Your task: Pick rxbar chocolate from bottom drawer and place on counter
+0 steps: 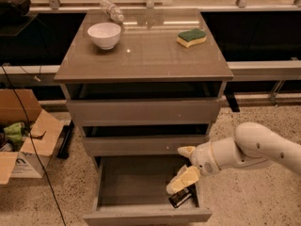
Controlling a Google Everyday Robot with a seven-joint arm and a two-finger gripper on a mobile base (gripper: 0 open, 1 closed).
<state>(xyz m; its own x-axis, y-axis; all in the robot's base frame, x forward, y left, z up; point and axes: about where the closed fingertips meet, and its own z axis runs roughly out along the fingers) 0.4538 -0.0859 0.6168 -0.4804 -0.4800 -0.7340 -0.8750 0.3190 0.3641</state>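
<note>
The rxbar chocolate, a small black bar, lies on the grey floor of the open bottom drawer, near its front right corner. My gripper reaches in from the right on a white arm and hangs just above the bar. Its cream fingers are spread apart with nothing between them, and the lower finger partly covers the bar's upper end. The glossy grey-brown counter tops the cabinet.
On the counter stand a white bowl, a green-and-yellow sponge and a lying clear bottle. The two upper drawers are slightly open. An open cardboard box sits on the floor at left, with a black cable beside it.
</note>
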